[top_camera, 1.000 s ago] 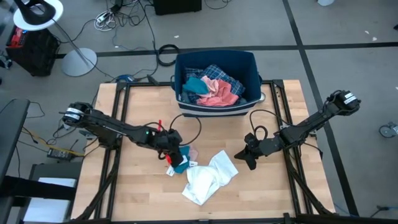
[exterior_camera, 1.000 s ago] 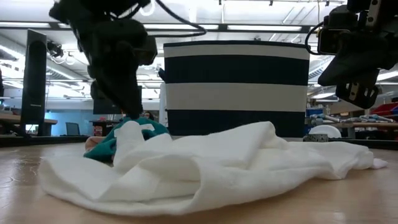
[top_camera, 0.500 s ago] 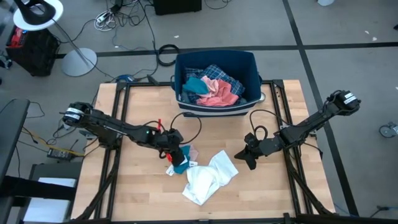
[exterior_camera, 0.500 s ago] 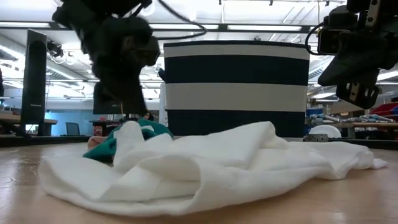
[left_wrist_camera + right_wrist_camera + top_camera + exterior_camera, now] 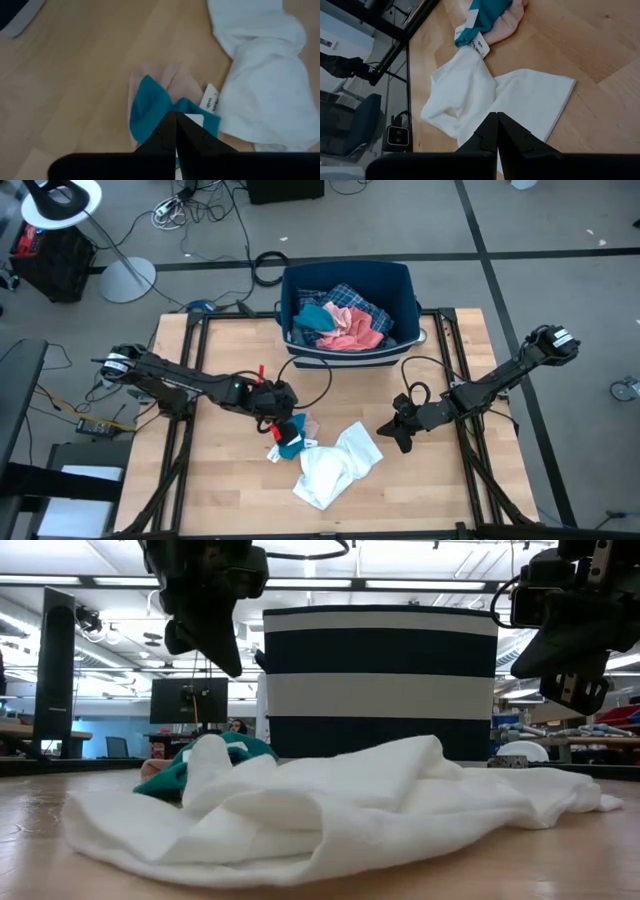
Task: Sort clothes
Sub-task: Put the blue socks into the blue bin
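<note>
A small teal garment [image 5: 150,105] lies on the table, partly on a pale pink one [image 5: 145,75] and next to a crumpled white garment [image 5: 335,465]. My left gripper [image 5: 232,668] is shut and hangs above the teal garment [image 5: 170,775], clear of it, with nothing between its fingers. My right gripper [image 5: 402,442] is shut and hovers over the table just right of the white garment [image 5: 485,95]. At the far edge stands the dark blue bin [image 5: 380,680] with more clothes in it.
In the bin [image 5: 405,280] lie a plaid shirt [image 5: 352,295], a salmon pink piece [image 5: 352,332] and a teal piece [image 5: 312,315]. Bare wood shows at the table's left and right. Black frame rails run along the table's sides.
My left gripper has risen from the teal garment, where it stood low a second ago, and now hangs well above it. The teal garment has stayed on the table.
</note>
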